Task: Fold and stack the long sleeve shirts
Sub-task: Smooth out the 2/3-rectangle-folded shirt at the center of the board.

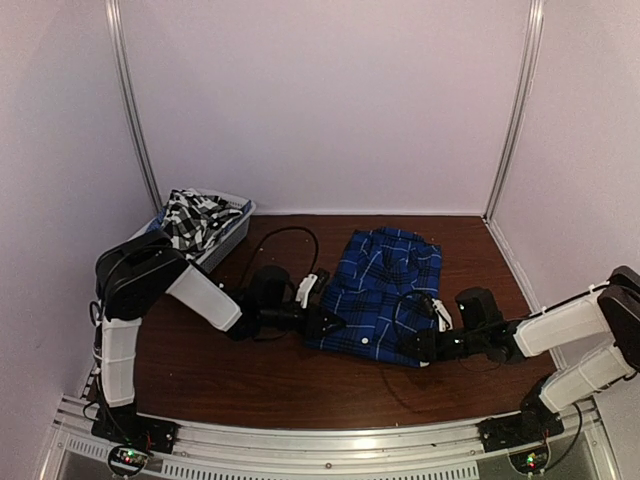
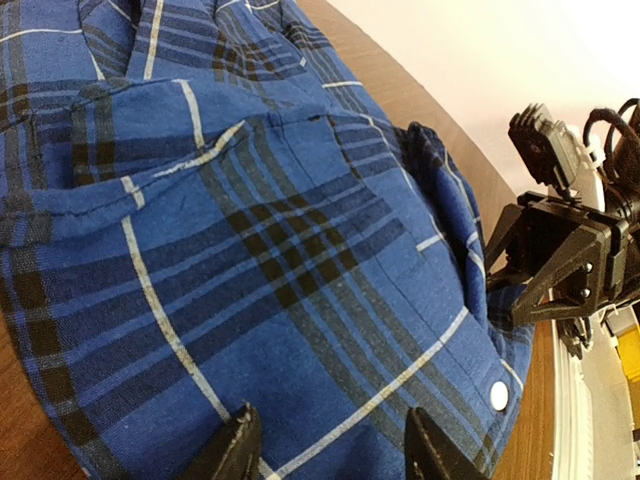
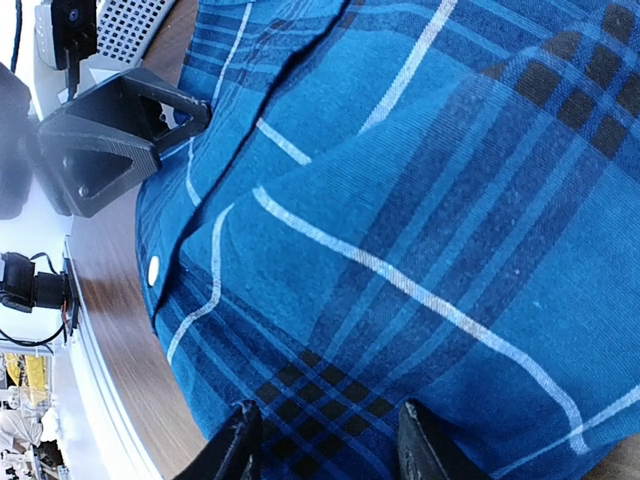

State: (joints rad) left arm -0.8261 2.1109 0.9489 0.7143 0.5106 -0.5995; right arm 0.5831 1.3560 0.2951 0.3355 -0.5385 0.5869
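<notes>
The royal blue and navy plaid shirt (image 1: 382, 285) lies folded into a compact shape on the dark wooden table, centre right. My left gripper (image 1: 325, 322) is at its near left edge and my right gripper (image 1: 415, 348) at its near right corner. In the left wrist view the left gripper (image 2: 335, 455) is open, its fingertips (image 2: 235, 448) spread over the blue fabric (image 2: 250, 250) near a white button (image 2: 498, 395). In the right wrist view the right gripper (image 3: 330, 450) is open too, over the shirt (image 3: 420, 200). The black-and-white checked shirt (image 1: 192, 218) lies crumpled in the basket.
The white mesh basket (image 1: 238, 228) stands at the back left against the wall. A black cable (image 1: 290, 235) loops on the table behind the left arm. A metal rail (image 1: 320, 445) runs along the near edge. White walls enclose the table.
</notes>
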